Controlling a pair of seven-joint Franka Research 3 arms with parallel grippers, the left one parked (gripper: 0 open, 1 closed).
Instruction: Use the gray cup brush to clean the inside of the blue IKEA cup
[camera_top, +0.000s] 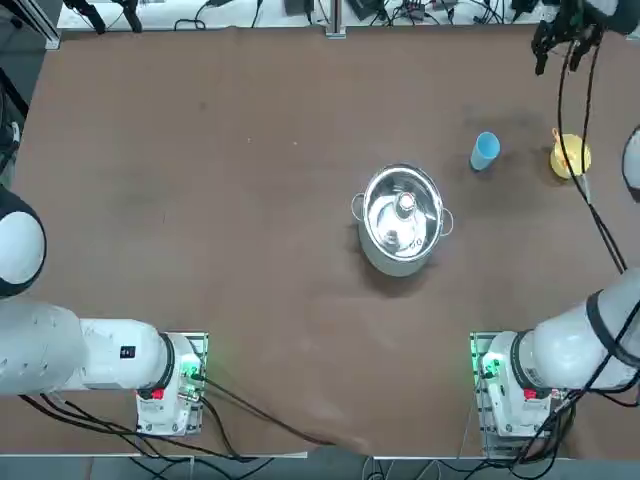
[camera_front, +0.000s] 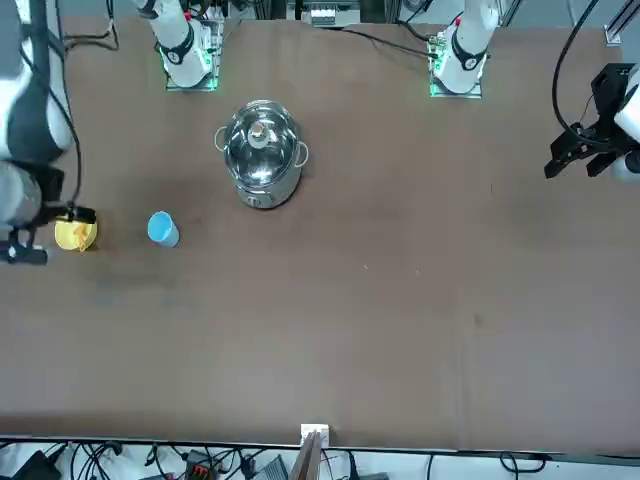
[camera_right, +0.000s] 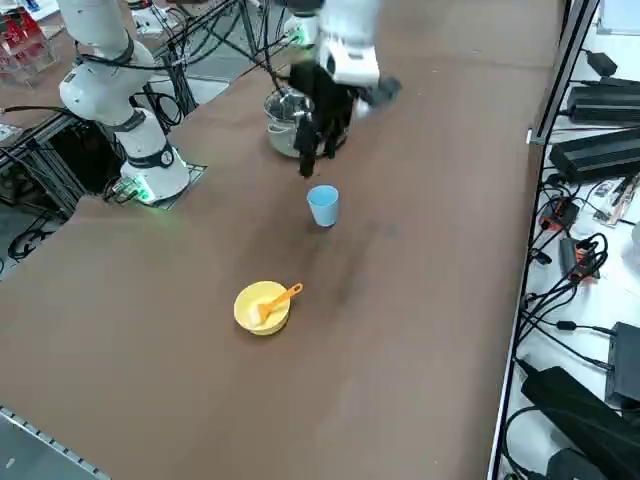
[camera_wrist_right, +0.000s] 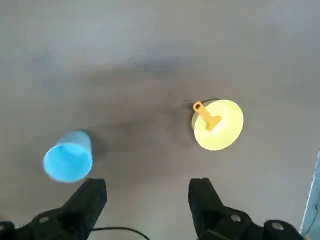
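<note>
The brush (camera_right: 279, 303) lies in the yellow bowl (camera_right: 262, 322), toward the right-hand end of the worktop (camera_right: 420, 300) and closer to the far edge than to the edge carrying the arm bases. Its orange handle leans across the bowl's rim and pokes out past it, angled toward the far edge and the left; the head is down inside. The blue cup (camera_top: 484, 151) stands upright with its mouth up, a little way to the left of the bowl and apart from it. It is light blue and tapers slightly toward its foot.

Left of the cup and closer to the base edge sits the steel pot (camera_top: 401, 222), its clear, metal-rimmed lid (camera_top: 403, 210) on top and a loop handle on either side. It is much larger than the cup and touches neither cup nor bowl.

The right hand (camera_wrist_right: 148, 185) is released, its two dark fingers spread well apart with nothing between them. It hangs in the air above the worktop, toward the far edge on the right side, touching nothing on the surface. The right arm's base (camera_top: 518, 385) is fixed at the near edge. Black cables (camera_right: 560, 300) and boxes lie beyond the far edge.
</note>
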